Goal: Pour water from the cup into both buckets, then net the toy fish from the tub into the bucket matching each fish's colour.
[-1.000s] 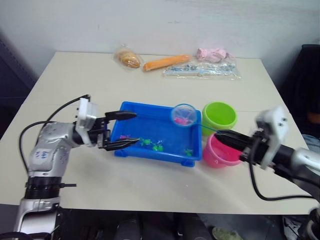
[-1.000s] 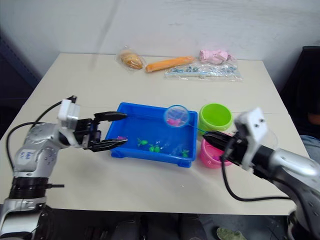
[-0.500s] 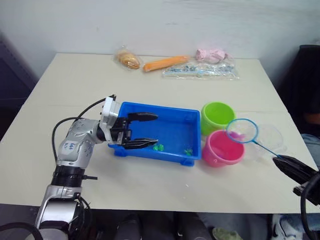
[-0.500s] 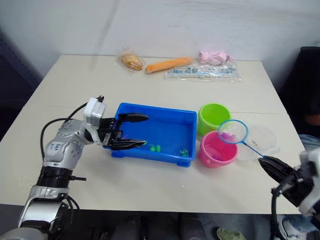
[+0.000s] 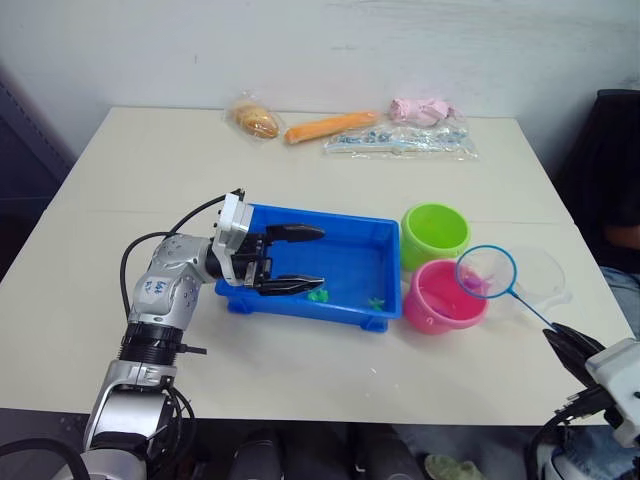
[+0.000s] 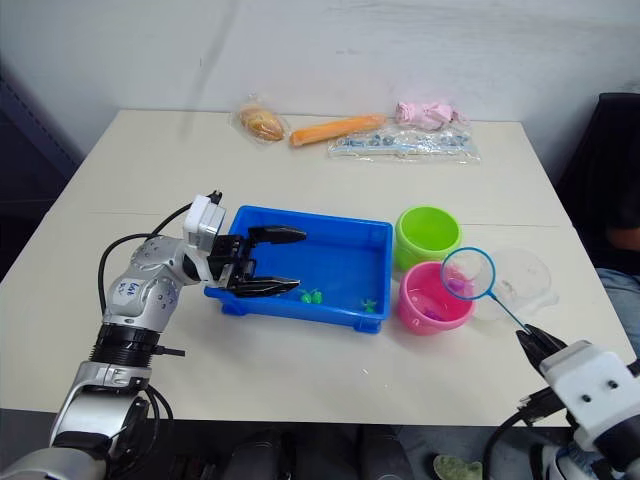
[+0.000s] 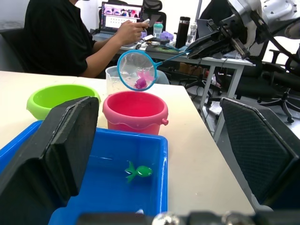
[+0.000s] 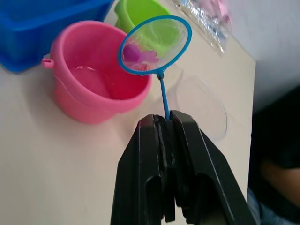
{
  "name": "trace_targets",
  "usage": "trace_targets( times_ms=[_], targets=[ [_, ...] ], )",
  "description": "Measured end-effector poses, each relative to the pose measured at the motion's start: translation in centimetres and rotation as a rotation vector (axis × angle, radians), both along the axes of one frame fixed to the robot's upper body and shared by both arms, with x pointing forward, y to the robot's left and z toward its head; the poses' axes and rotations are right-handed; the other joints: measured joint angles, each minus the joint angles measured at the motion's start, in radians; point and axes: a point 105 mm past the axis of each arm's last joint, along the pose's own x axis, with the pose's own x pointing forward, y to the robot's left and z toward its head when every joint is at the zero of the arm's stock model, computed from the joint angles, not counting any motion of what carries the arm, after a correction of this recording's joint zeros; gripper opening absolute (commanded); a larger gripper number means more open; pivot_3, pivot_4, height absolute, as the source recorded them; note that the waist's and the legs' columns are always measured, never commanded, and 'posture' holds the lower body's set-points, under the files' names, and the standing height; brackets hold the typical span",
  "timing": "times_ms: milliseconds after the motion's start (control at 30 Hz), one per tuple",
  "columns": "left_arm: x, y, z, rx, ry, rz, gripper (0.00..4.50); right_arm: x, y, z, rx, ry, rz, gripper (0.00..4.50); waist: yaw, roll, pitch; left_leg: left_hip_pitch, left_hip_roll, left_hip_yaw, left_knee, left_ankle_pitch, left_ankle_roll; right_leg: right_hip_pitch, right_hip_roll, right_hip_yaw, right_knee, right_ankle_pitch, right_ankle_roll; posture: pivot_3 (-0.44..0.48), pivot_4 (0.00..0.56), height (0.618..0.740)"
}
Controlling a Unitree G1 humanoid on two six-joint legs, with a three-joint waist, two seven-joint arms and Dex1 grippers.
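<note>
The table carries the blue tub near its middle, two green fish at the tub's front wall. The left gripper hangs wide apart over the tub's left end. Toward the right edge stand the green bucket, pink bucket and clear cup. The right gripper clamps the net, a pink fish in its mesh above the pink bucket's rim.

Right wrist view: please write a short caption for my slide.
Right tool holds the net, with a pink fish inside, above the pink bucket.

No text, label, brand, number or sign can be read anywhere here.
</note>
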Motion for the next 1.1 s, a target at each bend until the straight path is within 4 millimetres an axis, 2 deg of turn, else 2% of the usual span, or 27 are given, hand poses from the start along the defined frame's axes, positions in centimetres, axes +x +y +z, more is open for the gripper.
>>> trace_targets(
  times_ms=[167, 533, 967, 1100],
  targets=[
    [-0.1, 0.0, -0.2, 0.001, 0.001, 0.005, 4.46, 0.4, -0.6, -1.8, -0.187, -0.009, 0.004, 0.0, 0.0, 0.0, 0.0, 0.0, 0.0, 0.0, 0.0, 0.0, 0.0, 0.0, 0.0, 0.0, 0.001, 0.0, 0.0, 0.0, 0.15, 0.74],
    [-0.3, -0.2, -0.3, -0.001, -0.002, 0.025, 4.46, 0.5, -1.0, -2.9, -0.668, -0.204, 0.055, 0.0, -0.001, 0.0, 0.0, 0.002, 0.0, 0.0, 0.001, 0.002, -0.002, 0.0, 0.0, 0.0, 0.005, -0.001, -0.002, 0.0, 0.15, 0.74],
    [-0.5, -0.2, -0.5, -0.012, 0.001, 0.052, 4.46, 0.8, -0.2, -3.6, -0.865, -0.331, 0.128, 0.0, -0.003, 0.0, 0.0, 0.007, 0.0, 0.002, 0.0, 0.003, -0.004, 0.002, 0.0, 0.002, 0.008, -0.002, -0.003, 0.0, 0.15, 0.74],
    [-0.6, -0.2, -0.6, -0.012, 0.007, 0.061, 4.46, 0.9, 0.1, -3.4, -0.88, -0.36, 0.133, 0.0, -0.004, 0.0, 0.0, 0.016, 0.0, 0.001, -0.001, 0.003, -0.004, 0.013, 0.0, 0.001, 0.006, -0.002, -0.004, 0.0, 0.15, 0.74]
  ],
)
